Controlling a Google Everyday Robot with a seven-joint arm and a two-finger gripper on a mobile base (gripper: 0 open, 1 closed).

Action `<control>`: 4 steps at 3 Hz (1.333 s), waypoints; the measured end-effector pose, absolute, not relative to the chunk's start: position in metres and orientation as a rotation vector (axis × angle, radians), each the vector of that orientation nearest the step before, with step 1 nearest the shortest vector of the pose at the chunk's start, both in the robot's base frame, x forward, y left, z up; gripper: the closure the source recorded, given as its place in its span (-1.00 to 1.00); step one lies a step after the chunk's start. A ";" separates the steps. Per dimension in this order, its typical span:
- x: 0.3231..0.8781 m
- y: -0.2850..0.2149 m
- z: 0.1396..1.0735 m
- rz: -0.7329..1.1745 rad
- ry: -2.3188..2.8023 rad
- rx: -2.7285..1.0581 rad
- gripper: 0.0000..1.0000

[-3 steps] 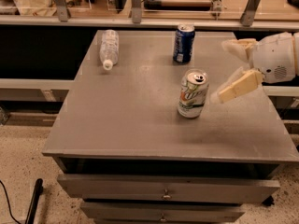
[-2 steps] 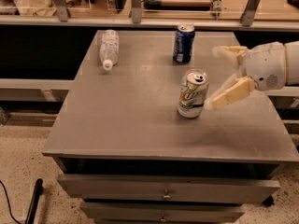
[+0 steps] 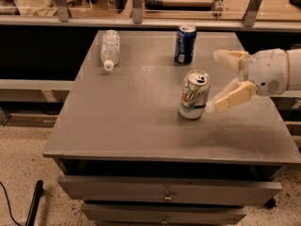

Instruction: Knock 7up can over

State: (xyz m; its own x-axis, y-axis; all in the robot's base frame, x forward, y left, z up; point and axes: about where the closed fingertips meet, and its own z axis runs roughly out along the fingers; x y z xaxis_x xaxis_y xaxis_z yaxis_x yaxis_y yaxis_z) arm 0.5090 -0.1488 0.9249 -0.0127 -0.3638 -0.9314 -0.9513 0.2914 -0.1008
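The table [image 3: 131, 126] fills mid-frame. From the right edge the gripper [image 3: 214, 82] reaches in low, spread wide and holding nothing, its lower finger just beside the upright 7up can [image 3: 194, 95], right of centre. I'd say it is placed to grasp the can. The bottle [image 3: 110, 48] lies upper left, and the blue can [image 3: 185, 43] stands at the top centre.

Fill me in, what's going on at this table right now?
The robot's gripper, fingers open, reaches in from the right, its lower finger right beside the 7up can; contact isn't clear. The can stands upright on the grey table. A dark blue can stands behind it; a clear plastic bottle lies on its side far left.
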 end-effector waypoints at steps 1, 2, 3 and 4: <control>0.507 -0.148 0.915 0.806 1.520 -1.196 -1.00; 0.506 -0.145 0.907 0.834 1.493 -1.183 -1.00; 0.509 -0.139 0.896 0.844 1.451 -1.173 -1.00; 0.514 -0.126 0.893 0.855 1.395 -1.174 -0.70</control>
State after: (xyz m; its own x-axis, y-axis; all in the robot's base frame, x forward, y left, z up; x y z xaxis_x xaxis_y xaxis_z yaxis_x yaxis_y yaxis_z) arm 0.5142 -0.1256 0.8933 0.0566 -0.1934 -0.9795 -0.9605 0.2572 -0.1063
